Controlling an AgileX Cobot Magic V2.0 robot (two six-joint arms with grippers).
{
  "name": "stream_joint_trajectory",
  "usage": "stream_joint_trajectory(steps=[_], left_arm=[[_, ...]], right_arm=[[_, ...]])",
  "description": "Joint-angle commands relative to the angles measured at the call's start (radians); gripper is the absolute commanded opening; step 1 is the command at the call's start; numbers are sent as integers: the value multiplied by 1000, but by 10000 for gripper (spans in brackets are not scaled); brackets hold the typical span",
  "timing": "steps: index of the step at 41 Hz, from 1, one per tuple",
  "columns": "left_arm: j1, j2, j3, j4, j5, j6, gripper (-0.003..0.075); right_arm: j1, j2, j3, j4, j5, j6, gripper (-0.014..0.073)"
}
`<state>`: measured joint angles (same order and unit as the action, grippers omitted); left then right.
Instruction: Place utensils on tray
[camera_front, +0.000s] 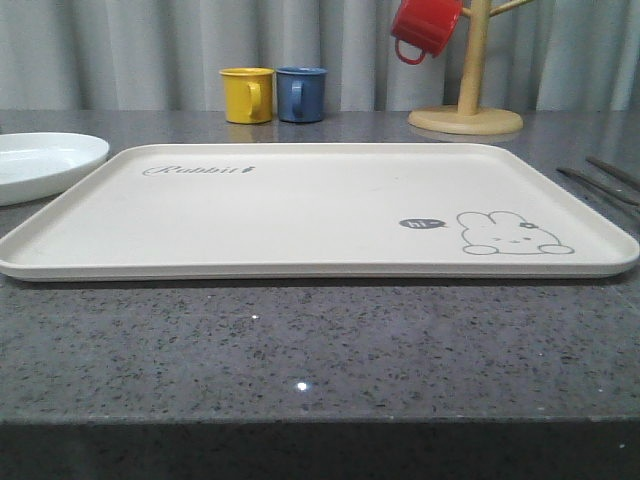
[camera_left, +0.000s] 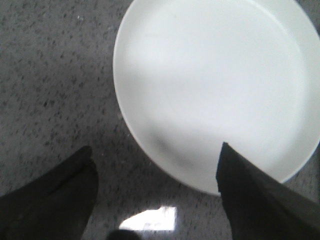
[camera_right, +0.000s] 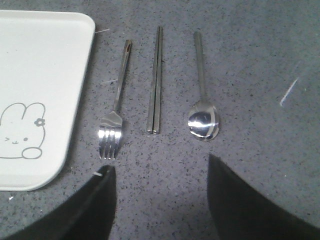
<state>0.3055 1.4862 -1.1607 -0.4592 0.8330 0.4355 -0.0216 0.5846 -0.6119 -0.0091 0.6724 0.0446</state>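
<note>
The cream tray (camera_front: 300, 215) with its rabbit drawing lies empty in the middle of the grey counter; its corner (camera_right: 35, 90) also shows in the right wrist view. A white plate (camera_front: 40, 160) sits just left of the tray. My left gripper (camera_left: 156, 150) hangs open above the plate's (camera_left: 215, 85) edge, nothing between its fingers. Right of the tray lie a silver fork (camera_right: 114, 107), a pair of chopsticks (camera_right: 156, 82) and a spoon (camera_right: 202, 95), side by side. My right gripper (camera_right: 160, 167) is open over the counter just short of them. The utensils' handles (camera_front: 600, 180) show at the front view's right edge.
At the back stand a yellow mug (camera_front: 247, 95) and a blue mug (camera_front: 301, 94). A red mug (camera_front: 424, 27) hangs on a wooden mug tree (camera_front: 468, 100) at the back right. The counter's front edge (camera_front: 320, 420) runs near the camera.
</note>
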Motion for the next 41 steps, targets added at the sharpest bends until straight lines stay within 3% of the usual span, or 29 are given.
stream_joint_trajectory(steps=[1, 18, 23, 34, 41], left_arm=[[16, 40, -84, -97, -47, 32, 484], [16, 229, -168, -115, -49, 32, 472], [16, 231, -168, -115, -45, 41, 366], [16, 231, -168, -115, -39, 47, -16], [16, 204, -171, -115, -41, 53, -18]], right_arm=[[-6, 7, -34, -15, -55, -12, 435], [-6, 7, -34, -15, -54, -12, 435], [-6, 7, -34, -15, -54, -12, 435], [-6, 7, -34, -15, -54, -12, 435], [-6, 7, -34, -15, -54, -12, 435]])
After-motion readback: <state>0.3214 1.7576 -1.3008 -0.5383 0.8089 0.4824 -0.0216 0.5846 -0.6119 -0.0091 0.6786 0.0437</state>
